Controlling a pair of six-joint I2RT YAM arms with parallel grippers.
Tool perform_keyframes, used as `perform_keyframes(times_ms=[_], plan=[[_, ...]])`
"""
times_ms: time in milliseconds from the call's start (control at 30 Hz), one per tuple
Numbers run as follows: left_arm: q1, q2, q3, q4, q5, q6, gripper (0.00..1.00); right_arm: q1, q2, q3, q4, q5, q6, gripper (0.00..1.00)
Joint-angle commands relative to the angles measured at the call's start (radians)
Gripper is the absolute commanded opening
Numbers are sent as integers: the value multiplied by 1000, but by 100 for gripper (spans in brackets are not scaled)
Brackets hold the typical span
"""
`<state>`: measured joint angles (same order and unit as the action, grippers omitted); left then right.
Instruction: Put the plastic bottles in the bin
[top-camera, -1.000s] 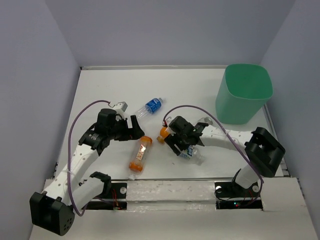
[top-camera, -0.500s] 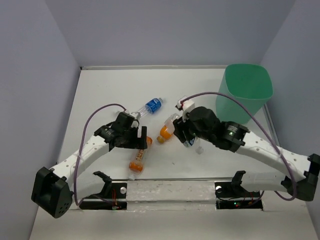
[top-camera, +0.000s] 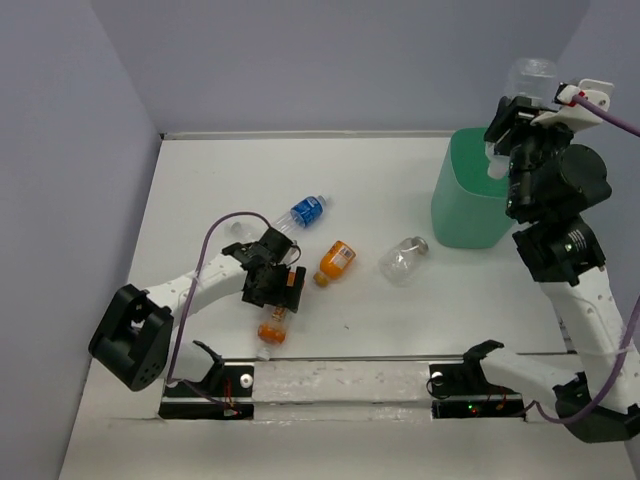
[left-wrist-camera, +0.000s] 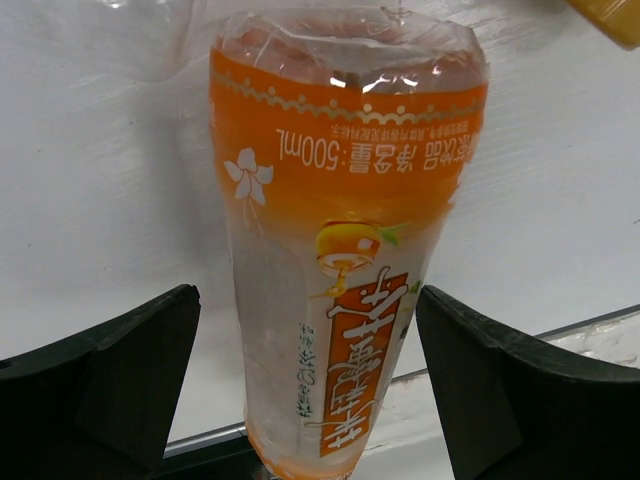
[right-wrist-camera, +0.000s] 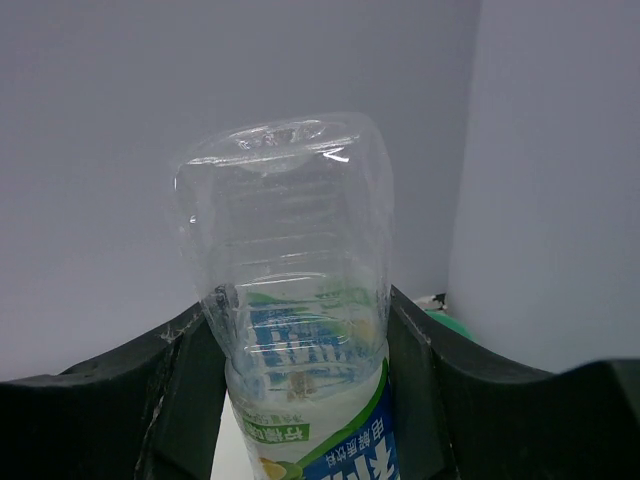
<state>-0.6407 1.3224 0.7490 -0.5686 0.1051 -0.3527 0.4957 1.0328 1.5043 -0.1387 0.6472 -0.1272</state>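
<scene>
White table, pale lavender walls

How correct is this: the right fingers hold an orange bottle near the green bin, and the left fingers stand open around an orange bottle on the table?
One error: the right fingers hold a clear bottle, not an orange one; the right wrist view shows it. The rest, about the green bin, the left fingers and their orange bottle, stands.
</scene>
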Motion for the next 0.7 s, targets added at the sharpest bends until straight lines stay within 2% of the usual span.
perform_keyframes(times_ms=[0, 33, 167, 200, 233, 267, 300, 333, 367, 467, 633, 667], plan=[[-16, 41, 32, -22, 19, 23, 99, -225, 113, -36, 157, -125, 38, 27], [-19, 47, 33, -24, 19, 21, 99, -312, 128, -71, 195, -158, 91, 27], [-28, 61, 30, -20, 21, 12, 86, -423, 200, -128, 220, -273, 184, 27], [-34, 63, 29, -19, 19, 9, 74, -424, 214, -142, 226, -285, 196, 28], [-36, 64, 30, -19, 18, 9, 71, -436, 219, -160, 234, -287, 202, 30], [-36, 64, 30, -22, 16, 11, 68, -436, 222, -192, 240, -285, 205, 37], [-39, 61, 32, -22, 15, 9, 60, -436, 223, -208, 243, -285, 210, 43], [-39, 57, 32, -25, 13, 9, 56, -436, 222, -220, 244, -282, 212, 65], [-40, 51, 33, -25, 15, 8, 53, -436, 219, -231, 243, -279, 213, 78], [-40, 2, 42, -31, 15, 6, 50, -436, 178, -257, 209, -284, 241, 100], [-47, -164, 151, -51, 41, -28, 50, -436, 60, -210, 33, -406, 329, 100], [-48, -210, 174, -50, 51, -32, 50, -436, 38, -207, 7, -508, 345, 100]])
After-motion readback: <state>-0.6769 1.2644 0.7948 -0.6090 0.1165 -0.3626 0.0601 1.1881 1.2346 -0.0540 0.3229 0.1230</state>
